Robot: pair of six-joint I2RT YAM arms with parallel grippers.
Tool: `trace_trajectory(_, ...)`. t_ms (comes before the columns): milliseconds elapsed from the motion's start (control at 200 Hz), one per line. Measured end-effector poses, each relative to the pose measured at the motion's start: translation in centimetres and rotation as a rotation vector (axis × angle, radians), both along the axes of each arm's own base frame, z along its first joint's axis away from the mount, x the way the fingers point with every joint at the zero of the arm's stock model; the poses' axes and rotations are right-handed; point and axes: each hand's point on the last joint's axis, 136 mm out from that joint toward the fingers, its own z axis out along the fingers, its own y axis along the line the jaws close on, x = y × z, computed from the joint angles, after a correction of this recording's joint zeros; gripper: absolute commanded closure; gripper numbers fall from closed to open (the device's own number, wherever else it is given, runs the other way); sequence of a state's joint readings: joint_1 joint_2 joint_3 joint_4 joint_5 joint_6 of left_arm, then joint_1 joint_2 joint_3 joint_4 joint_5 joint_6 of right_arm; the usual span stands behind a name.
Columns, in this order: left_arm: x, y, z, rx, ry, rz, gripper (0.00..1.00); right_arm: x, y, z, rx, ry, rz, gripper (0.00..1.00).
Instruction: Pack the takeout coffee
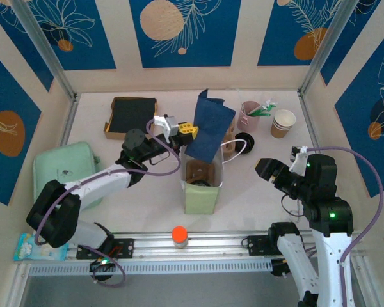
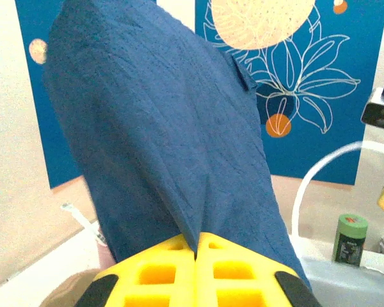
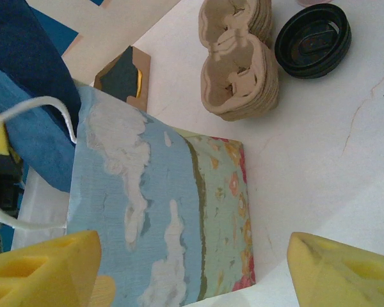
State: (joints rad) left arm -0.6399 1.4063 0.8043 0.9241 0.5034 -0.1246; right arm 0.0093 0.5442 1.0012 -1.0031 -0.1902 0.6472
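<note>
As left jaws pinch it, the navy napkin [image 2: 160, 128] creases

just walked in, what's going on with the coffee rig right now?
The left tool is shut on a dark blue napkin, holding it up over the open paper bag in the middle of the table. Something brown sits inside the bag. The right tool is open and holds nothing, waiting beside the bag's right side. A stack of pulp cup carriers and a black lid lie on the table just beyond the bag.
</note>
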Motion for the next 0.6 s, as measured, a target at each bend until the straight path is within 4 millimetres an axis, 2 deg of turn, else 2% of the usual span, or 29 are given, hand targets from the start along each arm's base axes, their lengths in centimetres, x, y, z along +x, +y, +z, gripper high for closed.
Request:
trace_trajectory(125, 0.1, -0.1, 1.1, -0.011, -0.019, 0.001, 1.0, 0.0, 0.0, 0.0, 0.001, 0.0, 0.0, 0.23)
trace_trajectory(375, 0.3, -0.1, 0.5, 0.01, -0.02, 0.016, 0.99, 0.0, 0.0, 0.0, -0.001, 0.001, 0.001, 0.23)
trace_trajectory(430, 0.4, 0.0, 0.3, 0.013, -0.018, 0.02, 0.92, 0.0, 0.0, 0.0, -0.002, -0.001, 0.002, 0.23)
trace_trajectory(505, 0.4, 0.0, 0.0, 0.017, -0.012, 0.025, 0.76, -0.1, 0.0, 0.0, -0.002, -0.003, 0.002, 0.23)
trace_trajectory(600, 0.6, 0.1, -0.3, 0.021, -0.009, 0.036, 0.62, -0.1, 0.0, 0.1, -0.002, -0.008, 0.002, 0.23)
